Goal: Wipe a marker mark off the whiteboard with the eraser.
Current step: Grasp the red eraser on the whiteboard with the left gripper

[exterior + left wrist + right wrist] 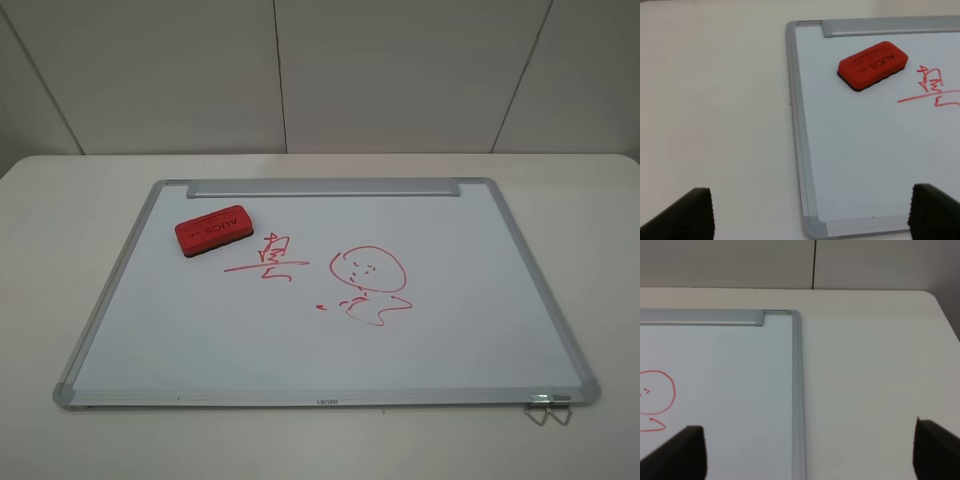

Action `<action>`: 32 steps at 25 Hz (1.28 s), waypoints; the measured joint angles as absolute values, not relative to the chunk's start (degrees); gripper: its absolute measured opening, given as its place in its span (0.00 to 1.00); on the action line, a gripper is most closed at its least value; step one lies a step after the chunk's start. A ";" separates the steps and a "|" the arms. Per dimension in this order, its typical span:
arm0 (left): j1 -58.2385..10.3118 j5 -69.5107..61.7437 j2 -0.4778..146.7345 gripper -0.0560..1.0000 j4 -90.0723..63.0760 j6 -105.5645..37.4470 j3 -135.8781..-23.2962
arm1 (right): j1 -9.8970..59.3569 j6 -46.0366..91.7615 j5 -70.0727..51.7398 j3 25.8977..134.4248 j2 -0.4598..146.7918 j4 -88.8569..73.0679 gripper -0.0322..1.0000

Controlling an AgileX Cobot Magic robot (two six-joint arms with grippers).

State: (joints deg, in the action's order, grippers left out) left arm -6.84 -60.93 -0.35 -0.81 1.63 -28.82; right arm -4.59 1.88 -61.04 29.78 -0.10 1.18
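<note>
The whiteboard (pixel 180 330) lies flat on the table. On its far left part rests the red eraser (pixel 213 231) (pixel 872 65), lettering up. Just right of it is the marker mark (pixel 270 260) (pixel 935 90), a small red scribble crossed by a long stroke. Neither arm shows in the exterior high view. My left gripper (pixel 812 215) is open and hovers over the board's near left corner, well short of the eraser. Held over the board's right edge (pixel 797 390), my right gripper (pixel 807 455) is also open, with nothing between its fingers.
A larger red face-like doodle (pixel 368 280) (pixel 655 395) sits right of the mark. The tray strip (pixel 322 187) runs along the board's far edge. A metal clip (pixel 548 408) hangs at the near right corner. White table (pixel 60 250) surrounds the board, with a wall behind.
</note>
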 joint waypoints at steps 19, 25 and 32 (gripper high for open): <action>-8.38 -50.08 55.91 0.79 -2.62 -10.36 -50.46 | -4.59 1.88 -61.04 29.78 -0.10 1.18 0.72; -8.38 -46.69 82.01 0.79 -2.81 -18.73 -64.03 | -4.59 1.88 -61.04 29.78 -0.10 1.18 0.72; -10.71 -48.56 104.43 0.79 -3.06 -25.48 -82.28 | -4.59 1.88 -61.04 29.78 -0.10 1.18 0.72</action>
State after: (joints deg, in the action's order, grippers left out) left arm -10.71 -48.56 104.43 -3.06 -25.48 -82.28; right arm -4.59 1.88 -61.04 29.78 -0.10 1.18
